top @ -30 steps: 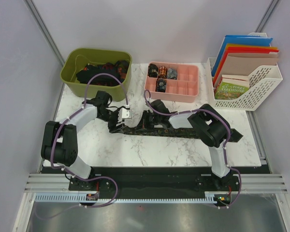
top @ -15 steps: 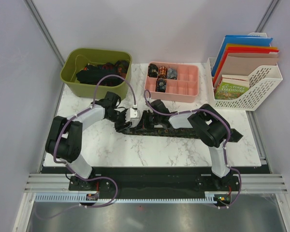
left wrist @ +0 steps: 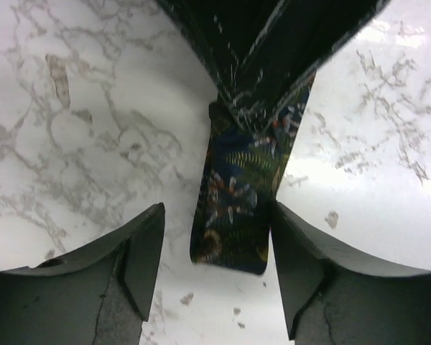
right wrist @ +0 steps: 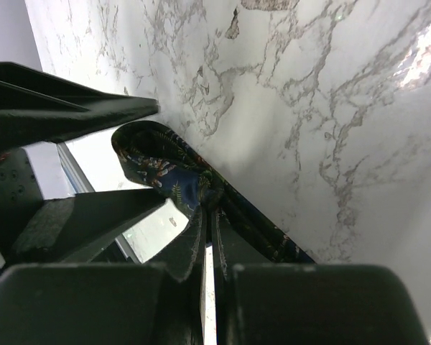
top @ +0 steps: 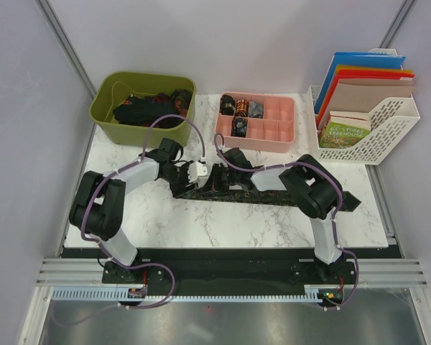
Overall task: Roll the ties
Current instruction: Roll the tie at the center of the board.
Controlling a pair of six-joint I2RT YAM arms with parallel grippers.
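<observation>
A dark patterned tie (top: 269, 199) is laid flat across the middle of the marble table (top: 223, 226), stretched from in front of the left arm towards the right edge, where one end is seen past the right arm. The narrow end is straddled by the left gripper (left wrist: 217, 269), whose jaws are spread well apart, one finger (left wrist: 140, 259) clear of the fabric and the other just at its edge (nothing is gripped). Just beside it, the tie is pinched by the right gripper (right wrist: 207, 215), whose jaws are closed tight on a raised fold of the fabric. At the far left corner, loose ties (top: 140, 111) are heaped in a green bin (top: 104, 115). Rolled ties (top: 238, 108) are seen in the left compartments of a pink tray (top: 280, 133) at the far edge. A white file rack (top: 395, 136) with folders and a book is set at the far right corner.
</observation>
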